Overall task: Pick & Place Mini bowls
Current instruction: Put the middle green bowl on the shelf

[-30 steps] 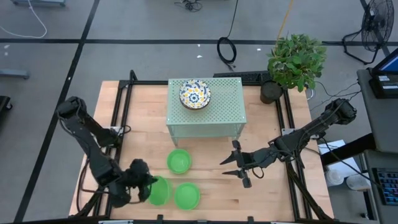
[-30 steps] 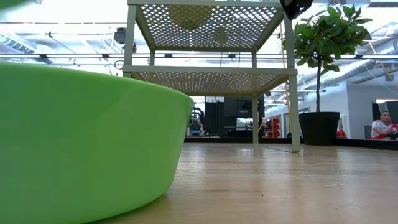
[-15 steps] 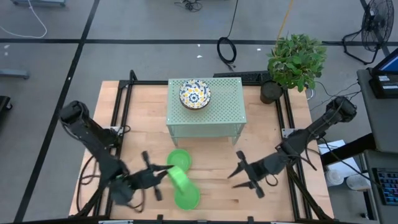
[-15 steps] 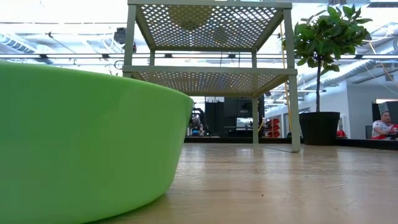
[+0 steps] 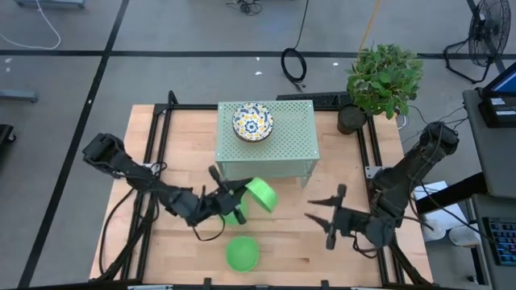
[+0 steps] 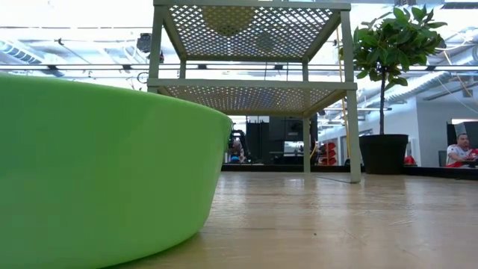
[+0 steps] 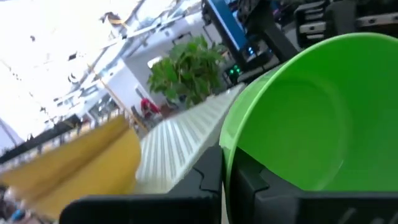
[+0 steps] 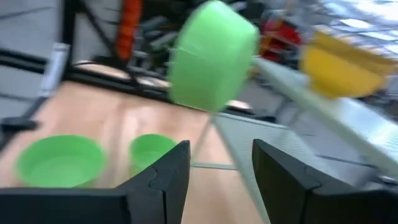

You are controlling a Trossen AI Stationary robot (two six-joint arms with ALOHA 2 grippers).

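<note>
My left gripper [image 5: 242,196] is shut on a plain green mini bowl [image 5: 260,194] and holds it in the air just in front of the pale green stand [image 5: 284,149]. The right wrist view shows this bowl's underside [image 8: 211,56]. A second green bowl [image 5: 242,253] sits on its base near the table's near edge. A third [image 5: 234,216] shows partly under my left gripper. A floral bowl [image 5: 253,122] sits on top of the stand. My right gripper [image 5: 326,217] hangs open to the right, its fingers pointing left toward the held bowl. My left gripper pinches the green bowl's rim [image 7: 227,154], with one finger [image 7: 210,182] outside the wall and the other [image 7: 255,186] inside the hollow. The fingers come about level from the table's left. The bowl is lifted clear and tipped on its side, its underside toward my right gripper.
A potted plant [image 5: 383,79] stands at the table's far right corner. The stand has a lower shelf [image 6: 250,88] under its top. In the low view the near green bowl [image 6: 97,172] fills the left half. Bare wood lies between the stand and my right gripper.
My left gripper has lifted the green bowl off the table near the near left edge. It carried the bowl up and toward the stand, rolling its wrist so the bowl now lies tipped on its side. My right gripper has swung toward the near right and turned, staying open.
</note>
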